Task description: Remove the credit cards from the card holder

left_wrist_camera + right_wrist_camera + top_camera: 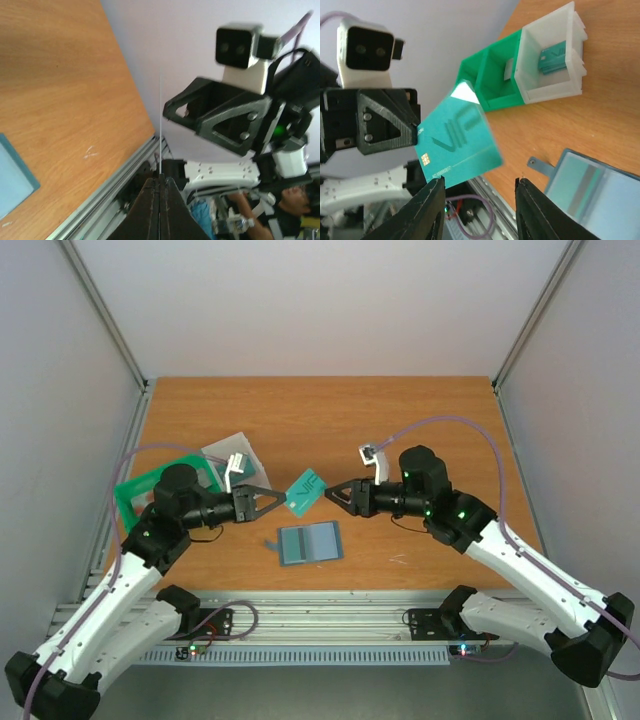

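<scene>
Closest to my wrist lens, the right gripper [480, 182]: its two fingers [432, 210] stand wide apart, gripping nothing. Just above them hangs one teal card [457, 145], tilted and clear of the table [400, 420]. It's pinched at its left edge by the left gripper [283, 499], jaws clamped on it. From the left wrist that card shows only edge-on, as a thin line. One card holder [308, 543] lies open and flat, lower centre of the overhead view, below both grippers and touching neither. Two trays sit side by side, upper right of the right wrist view: one green tray [492, 95] and one clear tray [555, 90]. I count a second teal card [554, 57] inside the clear one. Something pale sits in the green one, but I can't tell what.
</scene>
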